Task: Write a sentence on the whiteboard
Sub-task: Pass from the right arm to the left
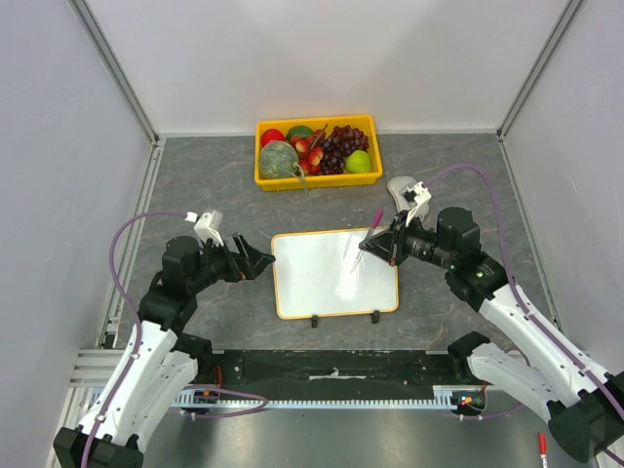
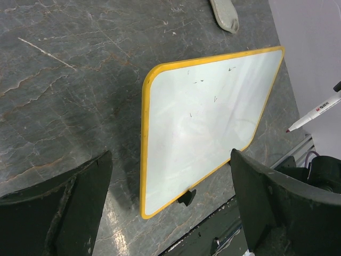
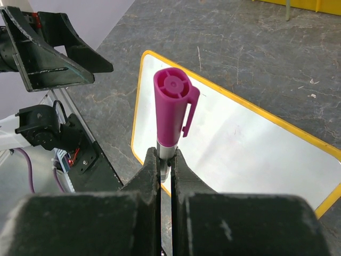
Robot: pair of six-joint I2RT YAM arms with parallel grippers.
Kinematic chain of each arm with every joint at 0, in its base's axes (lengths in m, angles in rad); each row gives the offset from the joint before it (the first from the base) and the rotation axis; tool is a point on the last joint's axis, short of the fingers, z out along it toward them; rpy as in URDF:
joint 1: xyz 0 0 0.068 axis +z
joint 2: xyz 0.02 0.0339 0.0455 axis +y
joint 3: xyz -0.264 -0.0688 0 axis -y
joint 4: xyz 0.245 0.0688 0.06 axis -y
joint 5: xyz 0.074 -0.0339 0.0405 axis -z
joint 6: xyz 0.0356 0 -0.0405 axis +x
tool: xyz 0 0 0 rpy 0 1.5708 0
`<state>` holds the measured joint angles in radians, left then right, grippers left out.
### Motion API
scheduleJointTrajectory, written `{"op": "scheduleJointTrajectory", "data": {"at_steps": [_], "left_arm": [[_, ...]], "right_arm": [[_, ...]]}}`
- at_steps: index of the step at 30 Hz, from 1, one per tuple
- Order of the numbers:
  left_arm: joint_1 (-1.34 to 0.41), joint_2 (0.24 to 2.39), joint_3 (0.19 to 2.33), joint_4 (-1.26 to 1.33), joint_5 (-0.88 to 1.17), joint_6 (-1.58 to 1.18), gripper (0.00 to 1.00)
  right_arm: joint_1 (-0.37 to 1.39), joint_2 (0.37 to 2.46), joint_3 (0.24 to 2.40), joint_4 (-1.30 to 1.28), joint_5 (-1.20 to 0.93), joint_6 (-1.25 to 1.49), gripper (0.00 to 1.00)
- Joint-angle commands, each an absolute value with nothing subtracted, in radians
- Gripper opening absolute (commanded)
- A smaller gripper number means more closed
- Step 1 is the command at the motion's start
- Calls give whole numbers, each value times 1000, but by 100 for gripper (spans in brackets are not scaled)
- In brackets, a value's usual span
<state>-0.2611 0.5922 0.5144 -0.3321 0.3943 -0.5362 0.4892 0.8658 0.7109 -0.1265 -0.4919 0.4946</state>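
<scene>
Right gripper [image 3: 165,160] clamped on pink marker [image 3: 173,106], left gripper [image 1: 256,261] wide open, empty

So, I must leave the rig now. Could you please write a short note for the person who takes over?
Left end effector: open, empty, beside the whiteboard's left edge.
Right end effector: shut on the magenta marker, above the board's far right corner.
Whiteboard: flat on the table, only faint specks on it.
Done: marker in grip.
Left: the whole sentence.
</scene>
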Motion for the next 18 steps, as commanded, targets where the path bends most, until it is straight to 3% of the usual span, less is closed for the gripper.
{"op": "scheduleJointTrajectory", "data": {"at_steps": [1,18], "left_arm": [[-258,578,500,-284,394,-526,96],[-258,569,485,-295,373,-558,100]], "right_arm": [[497,858,707,-78,-456,505,0],[505,824,667,-55,-456,515,0]]}}
